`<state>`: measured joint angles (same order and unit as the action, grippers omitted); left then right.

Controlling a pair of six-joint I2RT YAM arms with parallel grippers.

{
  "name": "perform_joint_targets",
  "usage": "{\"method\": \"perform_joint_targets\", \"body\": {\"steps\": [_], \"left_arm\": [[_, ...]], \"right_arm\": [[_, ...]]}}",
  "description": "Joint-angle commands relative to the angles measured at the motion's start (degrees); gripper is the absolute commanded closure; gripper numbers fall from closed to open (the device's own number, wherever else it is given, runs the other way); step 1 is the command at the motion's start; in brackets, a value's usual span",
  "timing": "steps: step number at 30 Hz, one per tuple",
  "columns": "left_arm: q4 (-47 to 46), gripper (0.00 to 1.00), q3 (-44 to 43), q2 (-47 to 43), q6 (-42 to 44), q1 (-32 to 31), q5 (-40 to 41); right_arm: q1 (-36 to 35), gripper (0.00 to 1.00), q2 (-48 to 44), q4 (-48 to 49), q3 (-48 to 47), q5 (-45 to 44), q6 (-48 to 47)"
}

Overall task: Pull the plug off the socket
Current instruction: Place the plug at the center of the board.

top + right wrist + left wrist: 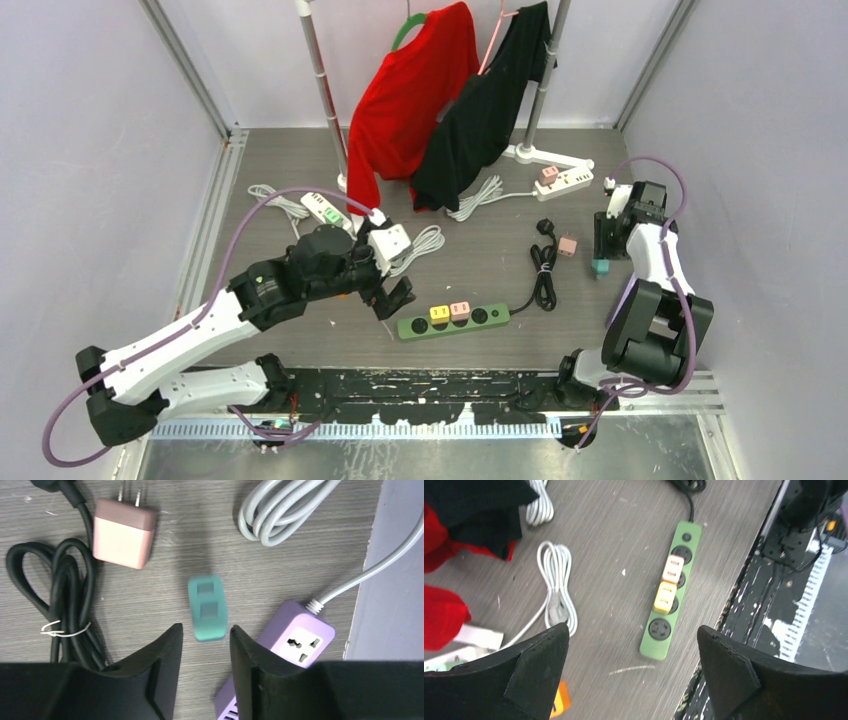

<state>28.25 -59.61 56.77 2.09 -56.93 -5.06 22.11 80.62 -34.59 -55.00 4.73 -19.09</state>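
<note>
A green power strip (452, 320) (663, 630) lies near the front of the table with a yellow plug (439, 313) (665, 597) and a pale pink plug (460, 309) (672, 569) seated in its sockets. My left gripper (393, 298) (631, 629) hovers just left of the strip, wide open and empty. A teal plug (207, 608) (600, 268) is falling, blurred, toward the table from my right gripper (205, 627) (603, 252). That gripper's jaws stand slightly apart and do not touch it.
A purple power strip (295, 645) lies right of the teal plug. A loose pink plug (122, 532) and a coiled black cord (65, 605) lie to the left. White strips (563, 180) (325, 208), white cables (558, 587), hanging red (410, 95) and black (485, 115) clothes are behind.
</note>
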Motion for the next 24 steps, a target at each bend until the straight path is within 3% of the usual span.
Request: {"method": "perform_joint_targets", "body": {"steps": [1,7,13,16,24], "left_arm": [[6.3,0.02,1.8,-3.4,1.8,0.2,3.5],[8.6,0.02,4.0,-6.9,4.8,0.6,8.3],[7.9,0.03,7.0,-7.2,4.4,6.1,0.6],[7.9,0.04,7.3,-6.3,3.9,8.0,-1.9],[6.5,0.05,8.5,-5.5,4.3,9.4,-3.7]], "right_arm": [[0.3,0.51,0.7,2.1,-0.6,-3.9,0.7],[0.3,0.43,1.5,1.1,-1.6,-4.7,1.0],[0.4,0.36,-2.4,-0.9,-2.4,-0.8,0.6],[0.3,0.36,-5.3,-3.0,-2.6,8.7,-1.1],[-0.9,0.35,-14.1,-8.8,-0.4,46.4,-11.0]]}}
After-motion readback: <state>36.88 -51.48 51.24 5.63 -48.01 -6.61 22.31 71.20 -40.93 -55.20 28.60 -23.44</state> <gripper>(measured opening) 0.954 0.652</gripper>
